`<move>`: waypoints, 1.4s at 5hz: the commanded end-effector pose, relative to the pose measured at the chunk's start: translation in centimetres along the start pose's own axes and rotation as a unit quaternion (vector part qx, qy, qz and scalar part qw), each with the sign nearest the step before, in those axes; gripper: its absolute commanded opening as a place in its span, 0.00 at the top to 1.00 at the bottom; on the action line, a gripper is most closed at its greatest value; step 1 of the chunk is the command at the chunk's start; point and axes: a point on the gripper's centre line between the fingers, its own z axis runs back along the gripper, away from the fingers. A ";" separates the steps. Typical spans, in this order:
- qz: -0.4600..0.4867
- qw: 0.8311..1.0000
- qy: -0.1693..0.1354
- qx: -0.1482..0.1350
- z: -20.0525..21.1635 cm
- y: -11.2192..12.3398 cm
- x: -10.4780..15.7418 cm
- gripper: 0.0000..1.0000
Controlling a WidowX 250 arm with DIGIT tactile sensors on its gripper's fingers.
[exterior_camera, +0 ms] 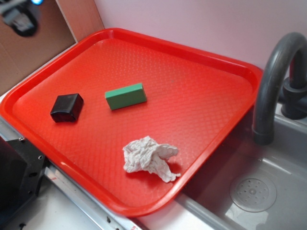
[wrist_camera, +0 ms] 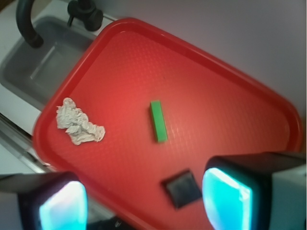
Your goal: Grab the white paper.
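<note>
1. A red tray (exterior_camera: 216, 62) is shown filling most of the exterior view, its right corner set over the edge of a grey sink (exterior_camera: 268, 182).
2. The white paper (exterior_camera: 148, 158), a wrinkled wad, is seen lying on the tray floor near the lower rim, right of centre in the exterior view; in the wrist view it sits at the left of the frame (wrist_camera: 76, 122), close to the tray's edge.
3. A green block (exterior_camera: 125, 96) is pictured near the middle of the tray, well apart from the paper.
4. A black box (exterior_camera: 66, 107) is seen to the left of the block in the exterior view, near but not touching it.
5. The gripper (wrist_camera: 144, 199) is held high above the tray, with its two fingers (wrist_camera: 228, 196) spread wide at the bottom of the wrist view; nothing is held between them, and the black box shows in the gap.
6. A dark curved faucet (exterior_camera: 273, 76) is seen at the right edge of the exterior view, rising beside the sink.
</note>
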 end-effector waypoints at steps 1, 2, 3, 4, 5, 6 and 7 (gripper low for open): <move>-0.208 0.978 0.002 -0.021 -3.7 -4.2 3.0 0.00; -0.237 0.971 0.004 -0.024 -5.6 -5.2 3.6 0.00; -0.286 0.957 -0.002 -0.055 -7.9 -6.5 4.2 0.00; -0.303 0.951 0.021 -0.057 -10.0 -7.7 4.4 0.00; -0.314 0.946 0.052 -0.059 -11.8 -9.0 4.3 0.00; -0.322 0.942 0.073 -0.062 -13.4 -9.6 4.1 0.00; -0.327 0.936 0.118 -0.059 -16.0 -10.5 3.3 0.00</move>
